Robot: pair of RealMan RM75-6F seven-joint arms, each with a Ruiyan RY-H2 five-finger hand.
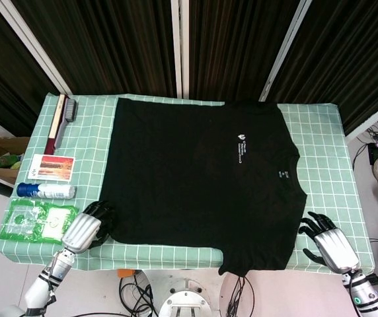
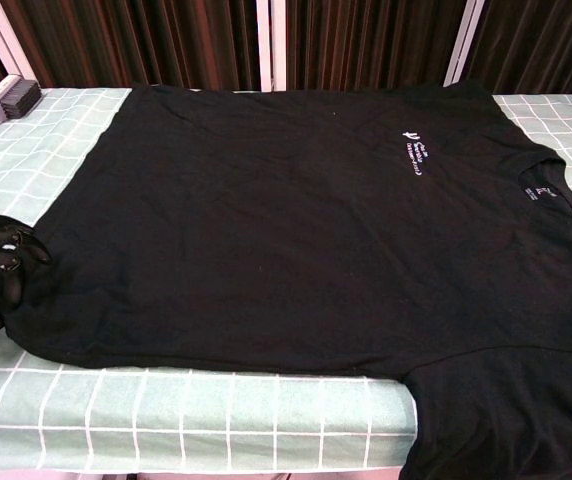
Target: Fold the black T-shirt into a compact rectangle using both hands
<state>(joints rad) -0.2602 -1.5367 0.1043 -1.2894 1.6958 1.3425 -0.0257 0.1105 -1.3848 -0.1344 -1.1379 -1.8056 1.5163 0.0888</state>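
Black T-shirt (image 1: 199,178), small white print; tablecloth (image 1: 321,142) pale green, white grid; bottle (image 1: 45,191) blue-white.

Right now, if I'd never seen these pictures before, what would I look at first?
Probably the big black T-shirt, spread flat across the middle of the checked table, with one sleeve hanging over the near edge. Next, the two robot hands at the near corners: the left hand at the shirt's hem corner, and the right hand with fingers spread by the collar side. Some small colourful items sit along the left edge.
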